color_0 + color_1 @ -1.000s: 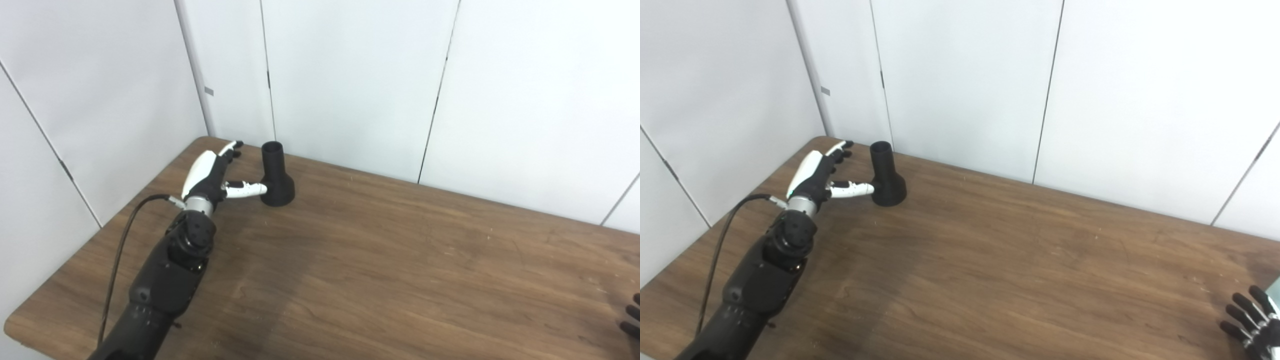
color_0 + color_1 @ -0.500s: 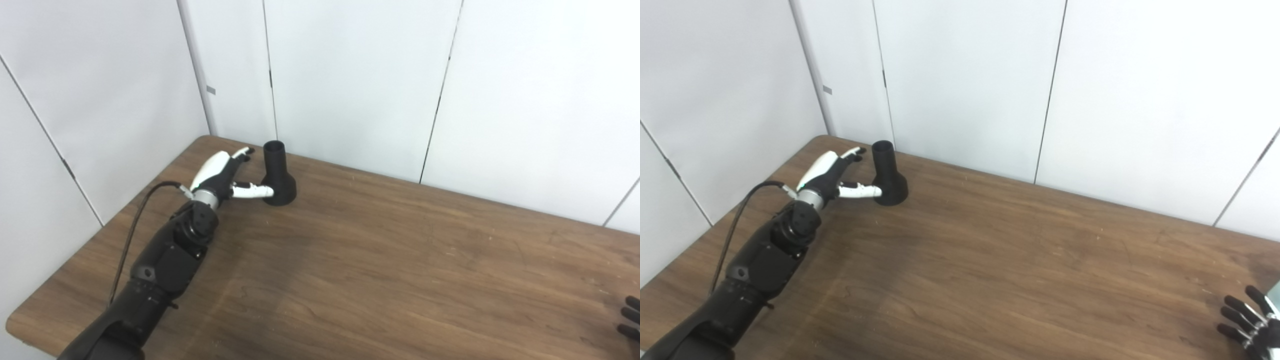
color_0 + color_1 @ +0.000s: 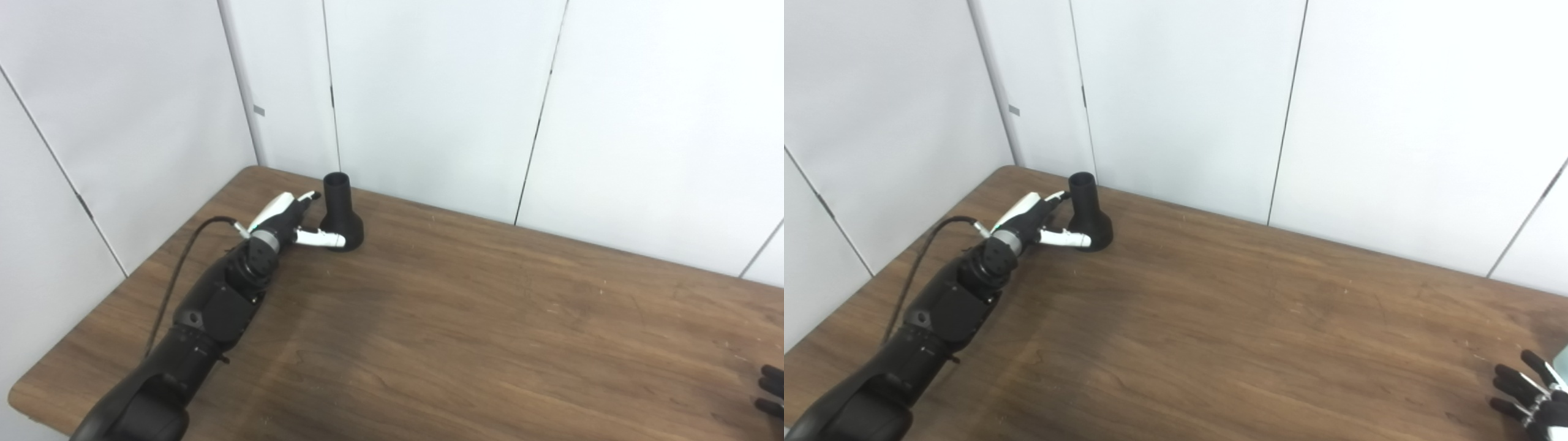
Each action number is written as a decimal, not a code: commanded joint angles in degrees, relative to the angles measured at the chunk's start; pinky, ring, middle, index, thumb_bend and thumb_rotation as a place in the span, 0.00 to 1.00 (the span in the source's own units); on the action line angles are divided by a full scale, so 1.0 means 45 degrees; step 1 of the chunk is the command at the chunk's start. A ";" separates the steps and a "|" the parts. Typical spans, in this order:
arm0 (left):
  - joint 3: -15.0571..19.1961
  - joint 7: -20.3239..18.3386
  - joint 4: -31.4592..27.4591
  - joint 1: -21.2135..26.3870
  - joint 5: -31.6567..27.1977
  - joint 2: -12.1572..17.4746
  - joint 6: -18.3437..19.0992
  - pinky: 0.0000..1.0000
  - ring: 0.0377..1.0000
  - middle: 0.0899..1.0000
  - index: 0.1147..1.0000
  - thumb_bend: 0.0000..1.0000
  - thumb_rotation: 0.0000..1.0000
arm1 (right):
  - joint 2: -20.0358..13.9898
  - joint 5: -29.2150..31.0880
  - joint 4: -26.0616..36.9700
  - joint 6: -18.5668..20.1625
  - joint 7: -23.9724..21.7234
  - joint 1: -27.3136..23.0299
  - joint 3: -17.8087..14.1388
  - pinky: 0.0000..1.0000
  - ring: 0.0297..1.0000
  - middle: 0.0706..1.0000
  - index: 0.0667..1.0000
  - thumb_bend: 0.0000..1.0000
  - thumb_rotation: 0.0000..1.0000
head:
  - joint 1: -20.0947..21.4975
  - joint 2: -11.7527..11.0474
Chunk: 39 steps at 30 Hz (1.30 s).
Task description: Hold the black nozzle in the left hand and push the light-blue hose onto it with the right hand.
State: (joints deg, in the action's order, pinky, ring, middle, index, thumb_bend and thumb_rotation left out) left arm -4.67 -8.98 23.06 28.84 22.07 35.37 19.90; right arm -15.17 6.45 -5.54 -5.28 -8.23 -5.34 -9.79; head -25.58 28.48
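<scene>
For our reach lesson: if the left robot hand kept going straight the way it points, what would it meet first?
Most likely the nozzle: the left robot hand points at it, fingers open beside it. Contact can't be told.

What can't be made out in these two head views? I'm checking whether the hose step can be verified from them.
- Light-blue hose: absent from both views, so its place is unknown.
- Right hand: cut off by the bottom-right corner; only dark fingertips show.
- Left hand against the black nozzle: whether the fingertips touch the neck is too small to tell, and its far side is hidden.
</scene>
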 commanded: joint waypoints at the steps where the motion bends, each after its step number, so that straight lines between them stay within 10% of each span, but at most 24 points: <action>1: -0.0130 0.0035 0.0045 0.0693 0.0228 0.0386 -0.0318 1.00 1.00 1.00 0.96 1.00 0.41 | 0.0084 0.0013 -0.0534 -0.0276 0.0013 0.0352 0.0093 0.70 0.78 0.76 0.88 0.59 0.93 | 0.0021 0.0011; 39: -0.2086 0.0504 0.0872 0.0978 0.2541 0.0255 -0.1366 1.00 0.95 0.86 0.82 0.89 0.26 | 0.0257 -0.0227 -0.0099 -0.0156 0.0264 0.0440 0.0153 0.71 0.77 0.74 0.86 0.59 0.92 | 0.0373 0.0093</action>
State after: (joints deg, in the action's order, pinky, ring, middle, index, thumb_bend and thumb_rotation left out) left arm -13.28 -6.67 26.82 31.86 32.00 35.87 14.27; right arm -15.22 5.42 -4.99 -5.27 -7.54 -4.93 -9.79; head -23.91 28.83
